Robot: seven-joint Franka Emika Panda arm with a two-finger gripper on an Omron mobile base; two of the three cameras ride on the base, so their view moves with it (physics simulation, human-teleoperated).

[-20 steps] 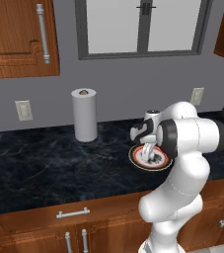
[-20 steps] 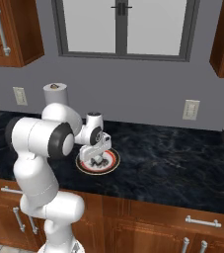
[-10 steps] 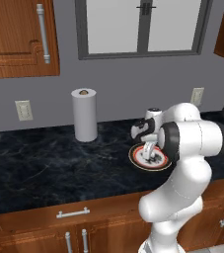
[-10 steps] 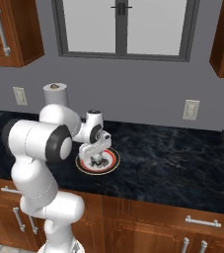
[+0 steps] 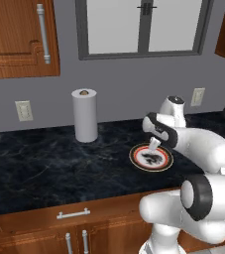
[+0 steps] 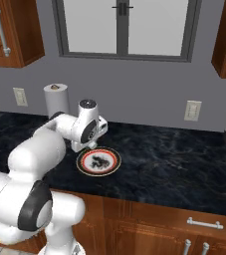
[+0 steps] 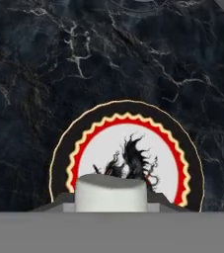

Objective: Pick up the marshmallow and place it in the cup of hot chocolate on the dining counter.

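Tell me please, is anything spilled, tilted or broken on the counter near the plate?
Nothing stands out. The plate lies flat on the black counter, the paper-towel roll stands upright behind it, and the claw is shut on the marshmallow above the plate. No spill shows.

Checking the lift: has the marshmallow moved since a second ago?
Yes. The marshmallow, shut in the gripper, has risen off the plate, which stayed put.

The white arm folds forward and down, its pincer (image 5: 154,144) clamped shut on the marshmallow (image 7: 110,192).
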